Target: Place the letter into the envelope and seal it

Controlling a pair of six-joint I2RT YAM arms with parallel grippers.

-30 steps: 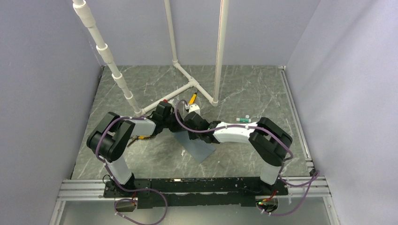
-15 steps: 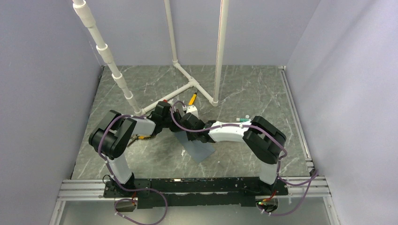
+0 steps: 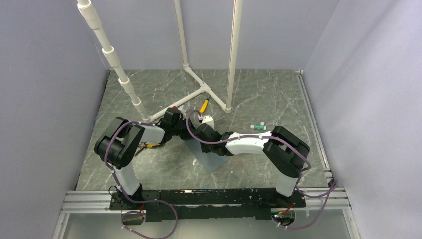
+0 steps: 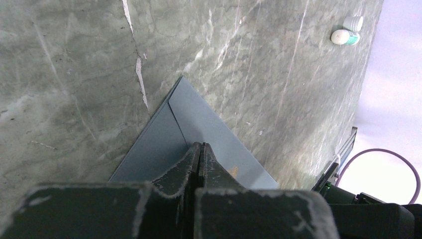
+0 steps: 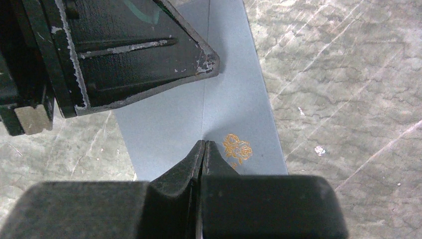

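Note:
The slate blue-grey envelope [image 3: 214, 160] lies flat on the marble table with its flap folded down. A gold rose emblem [image 5: 238, 147] shows on it. My left gripper [image 4: 200, 145] is shut, its tips resting on the envelope [image 4: 209, 127] along the flap's edge. My right gripper [image 5: 204, 142] is also shut, its tips down on the envelope [image 5: 234, 99] beside the emblem. The left gripper's black fingers [image 5: 134, 55] show just beyond it in the right wrist view. Nothing is between either pair of jaws. The letter is hidden.
A white pipe frame [image 3: 201, 92] stands at the back of the table, with a yellow-handled tool [image 3: 204, 105] beside it. A small white and green tube [image 3: 258, 127] lies to the right, also seen in the left wrist view [image 4: 347, 36]. Grey walls close in three sides.
The right arm's elbow swung left and then back, and its wrist moved a little toward the near edge over the envelope. The left arm has stayed put.

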